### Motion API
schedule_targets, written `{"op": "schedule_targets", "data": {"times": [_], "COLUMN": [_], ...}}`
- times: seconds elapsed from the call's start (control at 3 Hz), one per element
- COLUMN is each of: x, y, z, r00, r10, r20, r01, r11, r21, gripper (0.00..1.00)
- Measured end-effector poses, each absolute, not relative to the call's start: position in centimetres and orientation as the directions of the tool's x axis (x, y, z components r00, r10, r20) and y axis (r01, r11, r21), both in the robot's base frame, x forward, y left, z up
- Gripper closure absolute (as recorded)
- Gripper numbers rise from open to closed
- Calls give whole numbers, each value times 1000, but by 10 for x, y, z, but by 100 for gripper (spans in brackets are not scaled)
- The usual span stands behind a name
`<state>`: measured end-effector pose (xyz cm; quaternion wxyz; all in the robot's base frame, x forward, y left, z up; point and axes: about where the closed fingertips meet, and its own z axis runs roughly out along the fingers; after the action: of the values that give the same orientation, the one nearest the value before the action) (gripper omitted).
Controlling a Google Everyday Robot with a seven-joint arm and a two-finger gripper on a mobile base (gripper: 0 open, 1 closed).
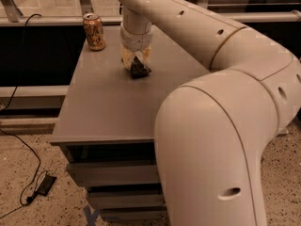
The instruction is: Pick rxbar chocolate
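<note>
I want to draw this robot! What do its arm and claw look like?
The arm is fat, round and creamy white, with thin seams and small dark holes. Its wrist has a pale grey cuff. The claw, down at the table near the can, is yellowish cream.

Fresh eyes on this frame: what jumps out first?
The big cream arm fills the right side and foreground, curving back toward the far side of the grey table. There the gripper points down right at the rxbar chocolate, a small dark bar near the table's far middle. A tan drink can stands upright at the far left corner, apart from both.
</note>
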<state>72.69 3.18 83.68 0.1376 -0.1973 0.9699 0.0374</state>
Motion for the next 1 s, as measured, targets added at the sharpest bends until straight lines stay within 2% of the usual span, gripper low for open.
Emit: {"op": "schedule_targets", "data": {"times": [0.33,0.67,1.0], "x": [727,727,725], "y": [32,32,33], "z": [837,837,847], "r00": [-884,-884,-852], "r10": [-373,-373,-419], "r20": [-282,-282,-313], "r01": [-393,-393,-458], "r11": [919,919,887], "r21": [18,18,59], "gripper": [100,100,100]}}
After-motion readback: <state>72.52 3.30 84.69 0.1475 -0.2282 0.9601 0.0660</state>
